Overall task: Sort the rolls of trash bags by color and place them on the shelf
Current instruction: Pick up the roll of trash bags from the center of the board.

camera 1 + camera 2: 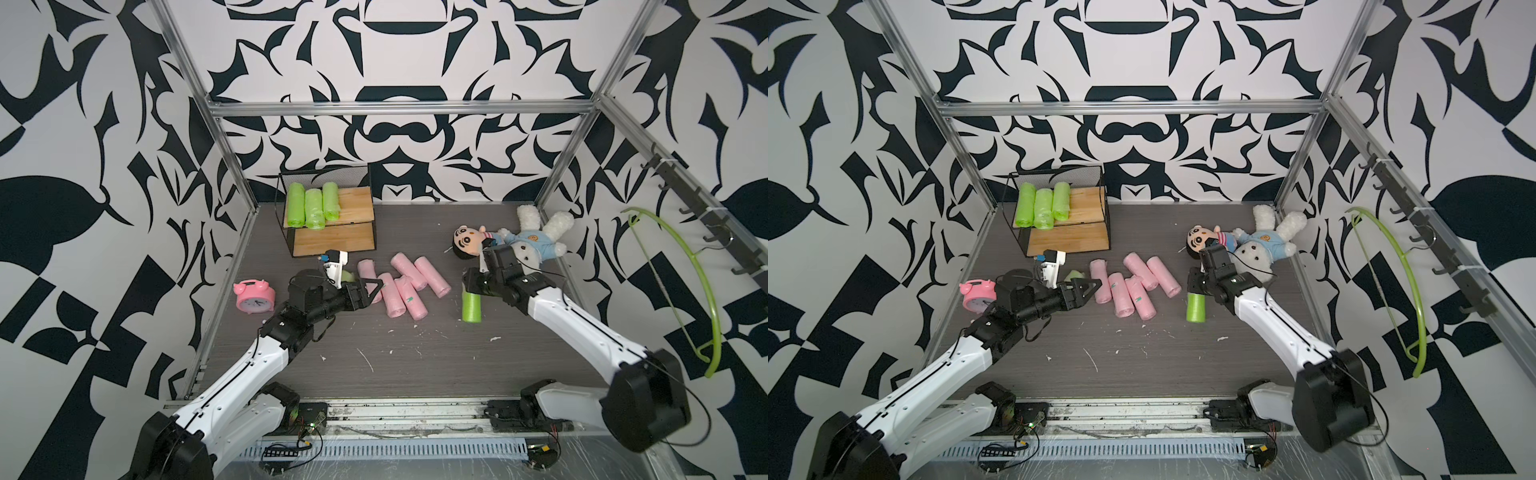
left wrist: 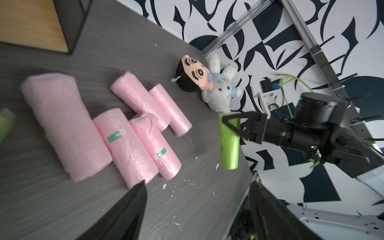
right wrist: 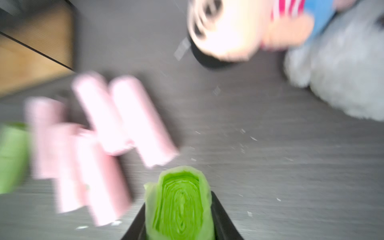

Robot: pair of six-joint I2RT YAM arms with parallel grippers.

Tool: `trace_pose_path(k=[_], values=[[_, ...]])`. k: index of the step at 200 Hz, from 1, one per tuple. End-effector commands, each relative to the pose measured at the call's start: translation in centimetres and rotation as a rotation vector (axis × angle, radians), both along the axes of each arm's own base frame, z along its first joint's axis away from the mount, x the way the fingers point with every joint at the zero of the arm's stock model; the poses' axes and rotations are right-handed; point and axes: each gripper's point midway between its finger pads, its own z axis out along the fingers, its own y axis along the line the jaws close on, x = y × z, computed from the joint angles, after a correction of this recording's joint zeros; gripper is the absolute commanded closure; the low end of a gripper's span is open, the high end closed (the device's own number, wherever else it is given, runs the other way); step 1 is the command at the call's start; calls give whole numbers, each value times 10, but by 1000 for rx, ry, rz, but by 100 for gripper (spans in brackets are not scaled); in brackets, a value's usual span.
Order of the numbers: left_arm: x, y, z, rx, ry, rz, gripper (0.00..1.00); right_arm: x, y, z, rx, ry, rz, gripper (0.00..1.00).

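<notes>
The shelf [image 1: 355, 203] [image 1: 1086, 201] stands at the back left, with three lime-green rolls [image 1: 314, 205] [image 1: 1043, 203] lying on its top board. Several pink rolls [image 1: 399, 289] [image 1: 1133, 286] [image 2: 133, 133] [image 3: 104, 135] lie loose mid-table. My right gripper [image 1: 471, 287] [image 1: 1196, 286] [image 2: 230, 122] [image 3: 178, 200] is shut on one end of a green roll [image 1: 472, 311] [image 1: 1196, 311] [image 2: 229, 147] [image 3: 180, 185]. My left gripper [image 1: 374, 287] [image 1: 1092, 286] [image 2: 197, 187] is open and empty beside the pink rolls. Another green roll [image 1: 348, 276] [image 1: 1076, 274] [image 2: 6, 122] lies partly hidden behind it.
A pink alarm clock [image 1: 254, 297] [image 1: 978, 295] stands left of the left arm. A doll [image 1: 469, 241] [image 2: 193, 72] and a white plush rabbit [image 1: 536, 239] lie at the back right, behind the right wrist. A green hanger [image 1: 702, 291] hangs on the right wall. White crumbs dot the table front.
</notes>
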Motion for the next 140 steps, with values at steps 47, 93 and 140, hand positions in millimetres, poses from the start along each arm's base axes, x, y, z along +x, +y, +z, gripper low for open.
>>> trace_pose_path(k=[47,93,140], values=[[-19,-43,67,-320,-133,-121,12,9,85,166,601,-385,1,63],[-16,-60,80,-405,-105,-102,9,6,118,207,849,-484,-8,62],[-11,-64,103,-486,-143,-94,6,5,136,225,1021,-496,6,63]])
